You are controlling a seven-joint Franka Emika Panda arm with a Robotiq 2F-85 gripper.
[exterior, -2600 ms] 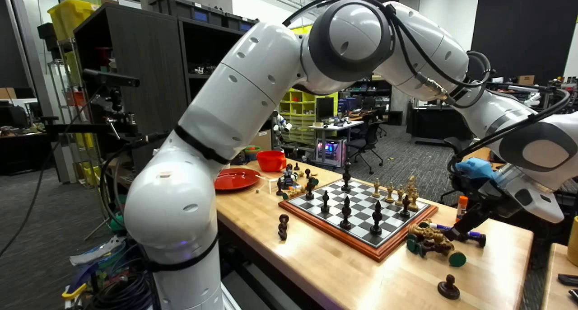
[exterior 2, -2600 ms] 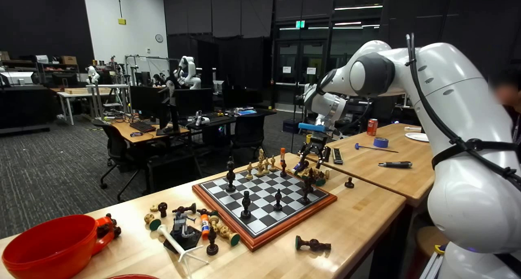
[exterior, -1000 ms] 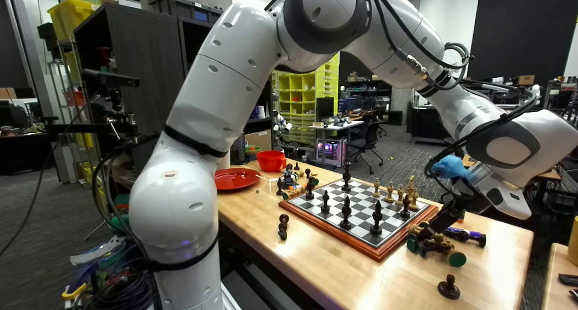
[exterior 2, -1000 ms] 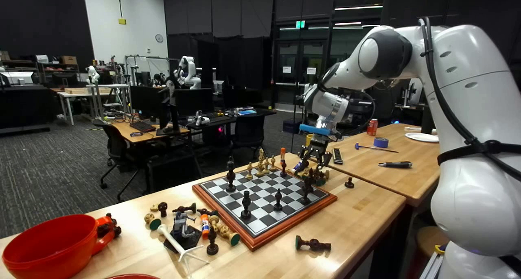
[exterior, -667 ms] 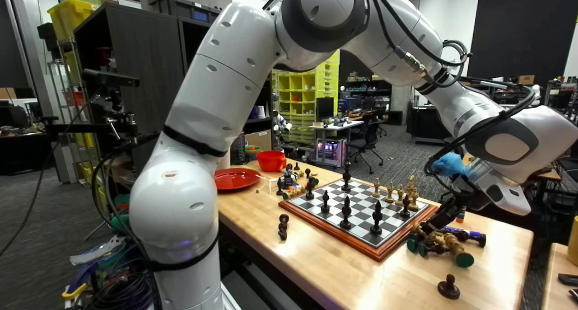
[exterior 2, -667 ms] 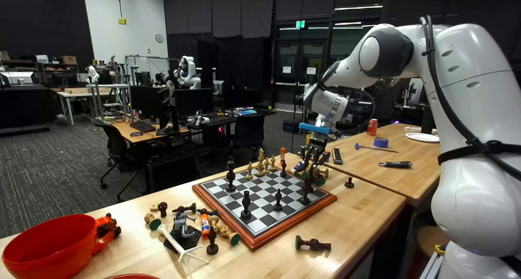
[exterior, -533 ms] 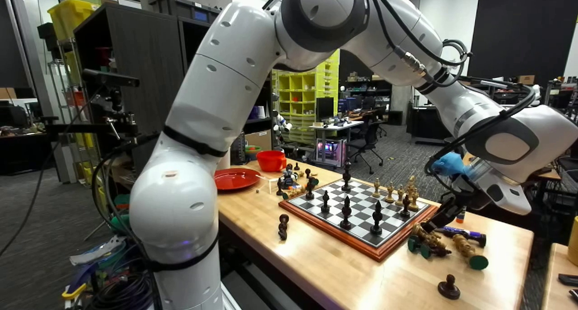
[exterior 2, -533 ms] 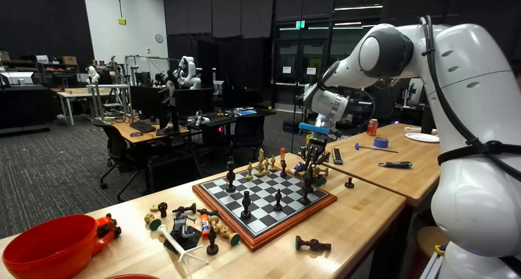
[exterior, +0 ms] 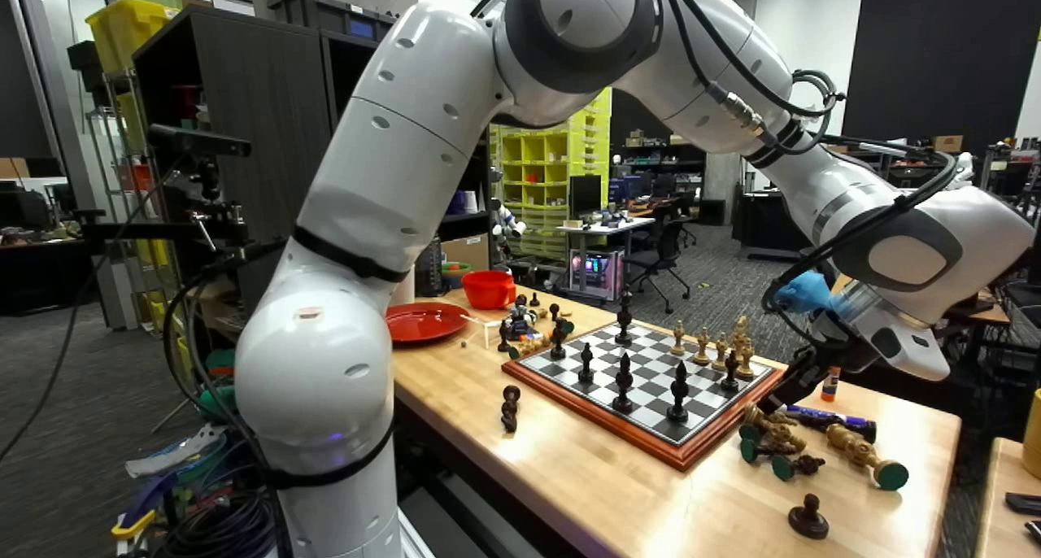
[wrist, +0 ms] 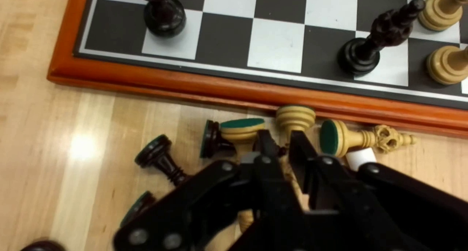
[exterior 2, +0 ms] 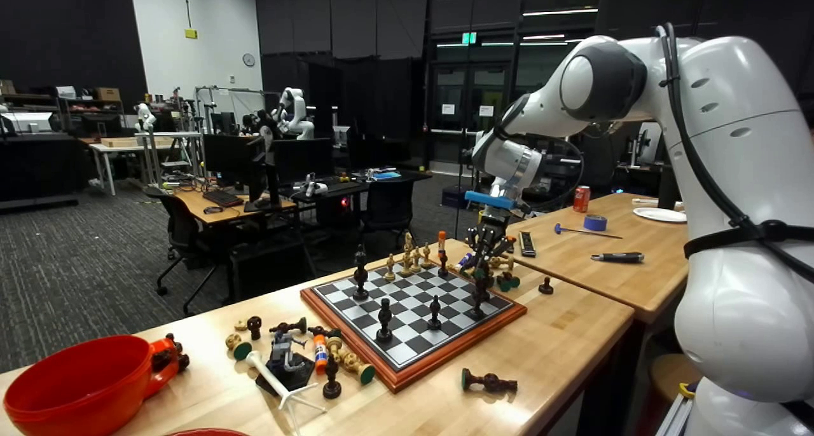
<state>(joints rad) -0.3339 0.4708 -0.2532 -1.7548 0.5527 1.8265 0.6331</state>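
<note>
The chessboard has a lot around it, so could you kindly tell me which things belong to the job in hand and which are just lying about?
Likely part of the job:
gripper
pale chess pieces right by it
dark chess pieces lying near
chessboard

Probably just lying about:
red plate
red bowl
blue tape
drink can

I see the pale pieces as smooth, satiny wood and the dark pieces as glossier, almost polished; the green bases look like matt felt. The board has a lacquered wooden frame. The table is smooth, shiny wood that throws glare at me. My gripper is dull with bright metal screws, the arm glossy. The far floor looks like rough carpet.
</note>
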